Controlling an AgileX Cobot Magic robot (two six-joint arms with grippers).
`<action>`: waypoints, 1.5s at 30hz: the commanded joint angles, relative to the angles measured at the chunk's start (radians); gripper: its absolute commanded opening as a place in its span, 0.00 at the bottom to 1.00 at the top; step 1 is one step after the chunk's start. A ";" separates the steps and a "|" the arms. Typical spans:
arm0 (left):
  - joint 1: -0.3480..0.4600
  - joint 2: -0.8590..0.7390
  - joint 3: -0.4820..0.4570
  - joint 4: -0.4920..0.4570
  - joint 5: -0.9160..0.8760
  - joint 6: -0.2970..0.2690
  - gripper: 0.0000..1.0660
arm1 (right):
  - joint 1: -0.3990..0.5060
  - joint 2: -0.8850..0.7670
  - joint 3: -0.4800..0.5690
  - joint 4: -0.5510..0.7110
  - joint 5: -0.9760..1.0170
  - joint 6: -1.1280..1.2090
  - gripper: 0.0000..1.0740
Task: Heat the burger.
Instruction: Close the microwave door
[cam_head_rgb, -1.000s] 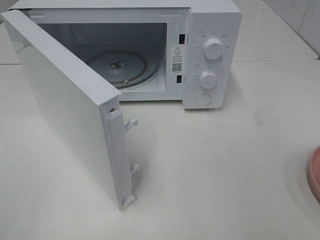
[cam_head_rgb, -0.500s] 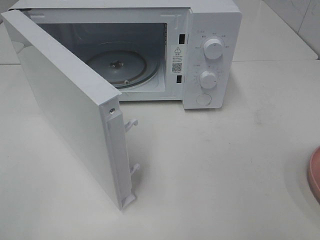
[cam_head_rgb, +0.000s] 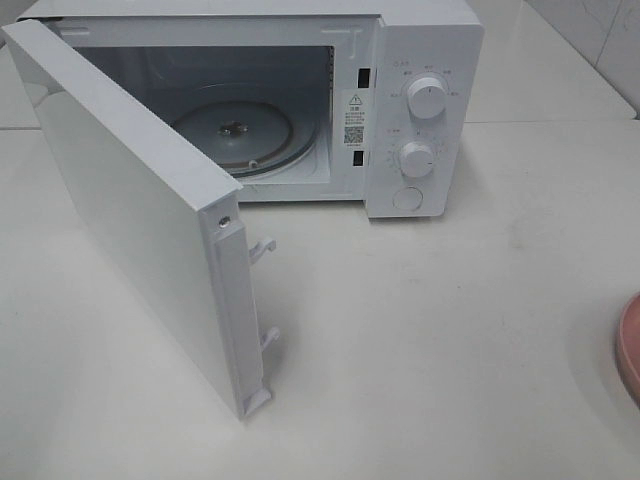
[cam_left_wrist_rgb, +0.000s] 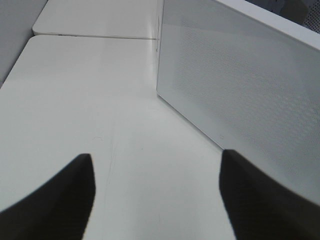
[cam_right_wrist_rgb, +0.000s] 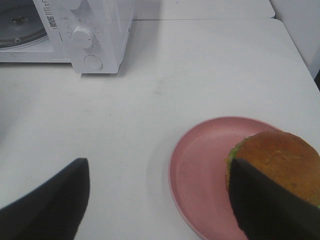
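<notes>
showing no change overhead | left tool (cam_left_wrist_rgb: 155, 197) apart | right tool (cam_right_wrist_rgb: 160, 200) apart, empty | burger (cam_right_wrist_rgb: 275, 165) plated

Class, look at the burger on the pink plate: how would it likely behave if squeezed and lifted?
The burger probably squashes easily: its bun looks soft. Its stacked layers, with lettuce showing at the edge, may slide apart. It likely slips on the smooth plate.

White microwave (cam_head_rgb: 420, 60), pink plate (cam_right_wrist_rgb: 200, 170), golden-brown burger (cam_right_wrist_rgb: 280, 160) w/ green edge.

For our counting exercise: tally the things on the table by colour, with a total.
White: 1, the microwave
Pink: 1, the plate
Golden-brown: 1, the burger
Total: 3
</notes>
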 joint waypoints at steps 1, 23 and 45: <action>0.000 0.068 0.046 -0.006 -0.097 -0.004 0.33 | -0.004 -0.028 0.002 0.002 0.003 -0.013 0.70; 0.000 0.444 0.316 -0.046 -1.000 0.107 0.00 | -0.004 -0.028 0.002 0.002 0.003 -0.012 0.70; -0.001 1.055 0.311 0.634 -1.744 -0.412 0.00 | -0.004 -0.028 0.002 0.002 0.003 -0.012 0.70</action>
